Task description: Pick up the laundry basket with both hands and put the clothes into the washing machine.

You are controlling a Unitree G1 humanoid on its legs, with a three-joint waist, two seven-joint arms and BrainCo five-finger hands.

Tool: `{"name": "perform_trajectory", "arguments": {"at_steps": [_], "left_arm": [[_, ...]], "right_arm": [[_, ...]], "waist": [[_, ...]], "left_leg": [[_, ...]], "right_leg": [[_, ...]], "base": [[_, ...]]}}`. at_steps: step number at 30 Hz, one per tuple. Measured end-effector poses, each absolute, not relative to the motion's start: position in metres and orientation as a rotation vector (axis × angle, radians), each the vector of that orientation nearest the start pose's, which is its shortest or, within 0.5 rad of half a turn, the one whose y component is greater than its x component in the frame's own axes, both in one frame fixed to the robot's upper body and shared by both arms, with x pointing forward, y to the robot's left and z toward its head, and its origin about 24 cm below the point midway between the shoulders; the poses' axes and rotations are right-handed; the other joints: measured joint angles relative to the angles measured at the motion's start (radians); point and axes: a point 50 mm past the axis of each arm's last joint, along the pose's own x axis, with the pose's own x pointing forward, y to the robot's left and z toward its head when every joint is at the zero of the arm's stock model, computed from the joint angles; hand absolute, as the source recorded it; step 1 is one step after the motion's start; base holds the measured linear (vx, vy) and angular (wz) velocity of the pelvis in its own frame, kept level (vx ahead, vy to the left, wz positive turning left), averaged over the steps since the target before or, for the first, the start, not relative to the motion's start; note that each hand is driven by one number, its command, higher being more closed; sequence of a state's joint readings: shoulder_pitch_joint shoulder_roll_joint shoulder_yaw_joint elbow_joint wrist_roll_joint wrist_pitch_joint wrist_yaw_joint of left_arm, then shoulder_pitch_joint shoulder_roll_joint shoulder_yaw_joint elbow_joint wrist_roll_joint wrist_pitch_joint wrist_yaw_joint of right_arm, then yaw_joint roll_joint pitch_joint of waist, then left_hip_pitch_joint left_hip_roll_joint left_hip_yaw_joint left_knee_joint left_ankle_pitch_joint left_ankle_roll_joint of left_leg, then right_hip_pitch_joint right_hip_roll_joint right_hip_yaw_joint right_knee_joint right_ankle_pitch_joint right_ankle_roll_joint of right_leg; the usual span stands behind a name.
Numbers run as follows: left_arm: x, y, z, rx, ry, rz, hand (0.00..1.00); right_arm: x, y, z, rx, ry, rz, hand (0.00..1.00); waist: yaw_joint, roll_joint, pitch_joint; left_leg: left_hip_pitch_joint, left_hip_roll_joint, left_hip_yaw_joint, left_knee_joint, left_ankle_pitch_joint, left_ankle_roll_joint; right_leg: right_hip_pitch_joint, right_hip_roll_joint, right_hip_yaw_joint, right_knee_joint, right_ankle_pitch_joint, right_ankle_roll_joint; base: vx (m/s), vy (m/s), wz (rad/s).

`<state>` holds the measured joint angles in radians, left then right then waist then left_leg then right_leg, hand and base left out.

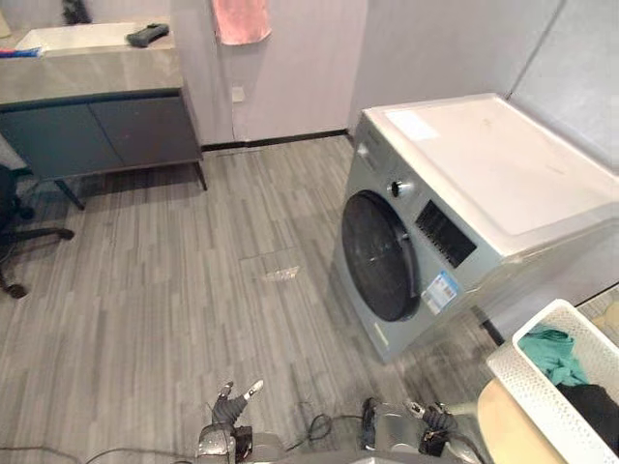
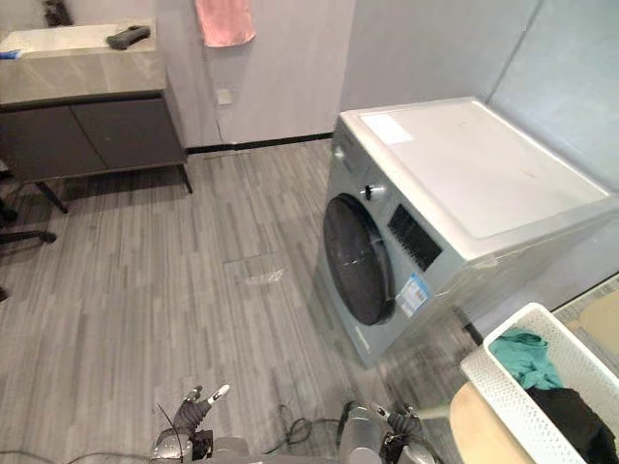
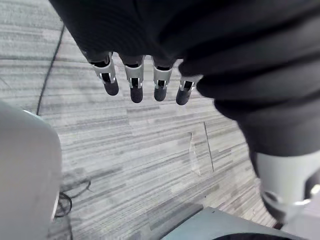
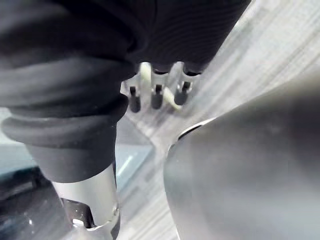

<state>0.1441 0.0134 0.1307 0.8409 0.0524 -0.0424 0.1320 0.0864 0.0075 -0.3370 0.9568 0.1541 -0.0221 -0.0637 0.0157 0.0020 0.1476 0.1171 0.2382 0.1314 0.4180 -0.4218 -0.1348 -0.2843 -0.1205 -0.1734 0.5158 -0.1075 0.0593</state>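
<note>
Washer [image 1: 464, 193] stands at right on the grey floor [image 1: 174, 290], its round dark door [image 1: 379, 256] shut and facing left. The white basket [image 1: 542, 377] sits at the near right corner on a tan round surface [image 1: 508, 425], beside the washer's near side. It holds a teal garment [image 1: 553, 356] and a dark garment [image 1: 595, 406]. The left hand [image 1: 230, 411] is low at near centre-left over bare floor, with its fingers [image 3: 135, 85] straight, side by side and holding nothing. The right hand [image 1: 430, 420] is low at near centre-right, close to the basket but not touching it, with its fingers [image 4: 156, 95] relaxed and empty. A grey cabinet [image 1: 97, 126] stands at far left. A pink towel [image 1: 240, 19] hangs on the far wall.
</note>
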Motion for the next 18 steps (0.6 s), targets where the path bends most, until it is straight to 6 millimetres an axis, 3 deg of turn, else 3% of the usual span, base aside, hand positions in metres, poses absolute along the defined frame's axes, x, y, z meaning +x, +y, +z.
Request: {"name": "perform_trajectory", "arguments": {"at_steps": [1,2,3,4,5,7,9,13,14,15,16,18], "left_arm": [[0.106,0.184,-0.148,0.018,0.961,0.305,0.0],[0.106,0.184,-0.149,0.0,0.964,0.323,0.0],[0.11,0.181,-0.147,-0.034,0.951,0.345,0.0],[0.109,0.18,-0.148,-0.045,0.958,0.356,0.0],[0.109,0.181,-0.148,-0.044,0.958,0.356,0.0],[0.11,0.187,-0.147,-0.017,0.953,0.352,0.0],[0.111,0.189,-0.147,-0.007,0.947,0.349,0.0],[0.11,0.196,-0.146,-0.002,0.946,0.372,0.0],[0.111,0.198,-0.146,0.0,0.941,0.377,0.0],[0.107,0.201,-0.147,-0.013,0.948,0.406,0.0],[0.106,0.202,-0.147,-0.015,0.95,0.413,0.0],[0.101,0.201,-0.15,-0.039,0.966,0.445,0.0]], "right_arm": [[0.101,-0.203,-0.155,0.268,0.998,-0.494,0.0],[0.101,-0.204,-0.155,0.268,1.0,-0.498,0.0],[0.099,-0.207,-0.155,0.269,1.002,-0.513,0.0],[0.097,-0.21,-0.155,0.273,1.004,-0.529,0.0],[0.096,-0.21,-0.156,0.274,1.009,-0.532,0.0],[0.089,-0.204,-0.16,0.283,1.05,-0.524,0.0],[0.089,-0.201,-0.162,0.273,1.067,-0.504,0.0],[0.094,-0.198,-0.162,0.26,1.07,-0.477,0.0],[0.098,-0.196,-0.161,0.254,1.063,-0.465,0.0],[0.106,-0.192,-0.16,0.236,1.047,-0.439,0.0],[0.108,-0.191,-0.159,0.23,1.043,-0.433,0.0],[0.116,-0.189,-0.156,0.2,1.009,-0.393,0.0]], "waist": [[0.0,0.023,-0.034],[-0.001,0.033,-0.039],[0.001,0.05,-0.038],[0.006,0.053,-0.031],[0.006,0.054,-0.03],[0.007,0.03,-0.03],[0.007,0.022,-0.032],[0.024,0.008,-0.018],[0.029,0.0,-0.012],[0.029,-0.008,-0.004],[0.029,-0.008,-0.004],[0.028,0.013,-0.003]], "left_leg": [[-0.028,0.063,0.012,0.12,0.021,0.02],[-0.071,0.094,0.004,0.219,0.053,0.062],[-0.162,0.15,-0.019,0.427,0.172,0.141],[-0.232,0.202,-0.04,0.611,0.203,0.14],[-0.249,0.214,-0.039,0.671,0.203,0.139],[-0.292,0.175,-0.019,0.767,0.175,0.091],[-0.325,0.15,0.015,0.712,0.161,0.069],[-0.36,0.09,0.004,0.411,0.133,0.028],[-0.36,0.061,-0.049,0.302,0.134,0.025],[-0.344,0.013,-0.173,0.167,0.14,0.015],[-0.33,-0.004,-0.231,0.125,0.145,0.007],[-0.275,-0.033,-0.409,0.046,0.149,0.007]], "right_leg": [[0.002,0.059,-0.003,0.011,-0.042,-0.03],[0.006,0.09,-0.003,0.011,-0.051,-0.044],[0.039,0.146,0.007,-0.002,-0.065,-0.079],[0.088,0.192,0.018,-0.026,-0.075,-0.101],[0.114,0.209,0.03,-0.043,-0.077,-0.106],[0.236,0.23,0.065,-0.127,-0.074,-0.113],[0.291,0.239,0.1,-0.185,-0.067,-0.123],[0.371,0.254,0.212,-0.246,-0.065,-0.122],[0.376,0.25,0.255,-0.246,-0.071,-0.112],[0.375,0.242,0.32,-0.235,-0.081,-0.094],[0.372,0.241,0.348,-0.232,-0.087,-0.084],[0.347,0.251,0.443,-0.2,-0.12,-0.046]], "base": [[0.53,-0.358,-0.71],[0.53,-0.356,-0.79],[0.59,-0.445,-0.82],[0.58,-0.441,-0.8],[0.46,-0.31,-0.78],[0.42,-0.236,-0.72],[0.39,-0.12,-0.54],[0.36,0.084,-0.7],[0.22,0.251,-1.24],[0.26,0.32,-1.34],[0.16,0.325,-1.53],[0.1,0.349,-1.48]]}}
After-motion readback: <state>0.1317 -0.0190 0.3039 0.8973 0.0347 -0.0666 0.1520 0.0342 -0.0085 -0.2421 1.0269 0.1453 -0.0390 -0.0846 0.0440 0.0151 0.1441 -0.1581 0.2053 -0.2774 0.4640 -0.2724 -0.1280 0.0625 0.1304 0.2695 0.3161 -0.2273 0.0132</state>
